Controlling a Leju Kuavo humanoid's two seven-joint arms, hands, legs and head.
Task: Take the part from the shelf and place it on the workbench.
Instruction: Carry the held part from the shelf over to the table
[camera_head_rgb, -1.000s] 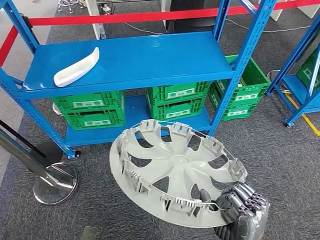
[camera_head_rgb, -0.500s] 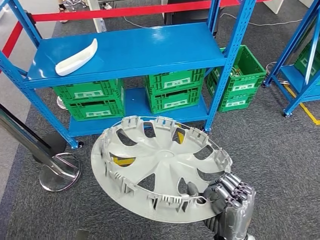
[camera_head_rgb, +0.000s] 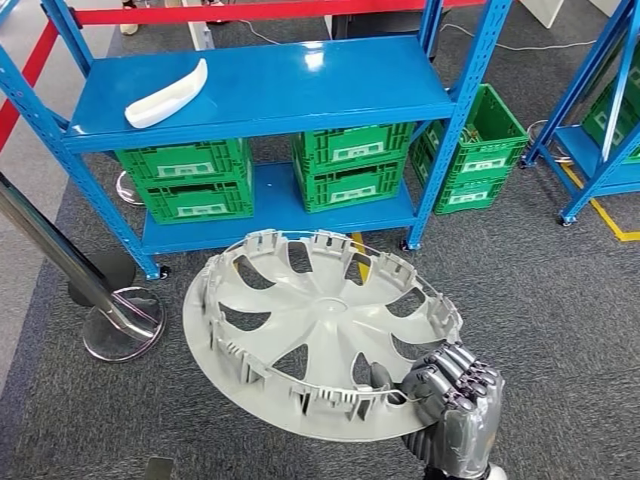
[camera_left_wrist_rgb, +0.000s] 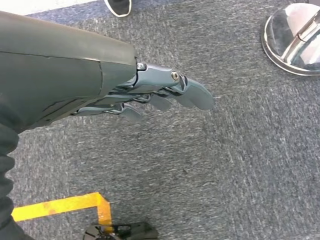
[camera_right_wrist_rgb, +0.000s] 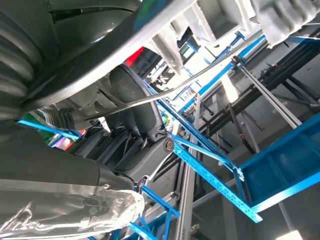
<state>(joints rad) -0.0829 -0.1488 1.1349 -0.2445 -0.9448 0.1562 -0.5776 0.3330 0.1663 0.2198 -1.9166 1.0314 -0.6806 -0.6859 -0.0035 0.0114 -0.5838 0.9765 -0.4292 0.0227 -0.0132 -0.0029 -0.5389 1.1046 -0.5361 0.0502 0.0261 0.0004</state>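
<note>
Your right hand (camera_head_rgb: 451, 405) grips the grey wheel cover (camera_head_rgb: 321, 330) by its near rim, so the cover juts out from the hand, nearly flat, above the grey carpet (camera_head_rgb: 543, 300). Ahead stands the blue shelf (camera_head_rgb: 264, 85) with green crates (camera_head_rgb: 353, 165) and a white part (camera_head_rgb: 166, 93). Your left hand (camera_left_wrist_rgb: 158, 92) hangs with fingers extended, holding nothing, over the carpet.
</note>
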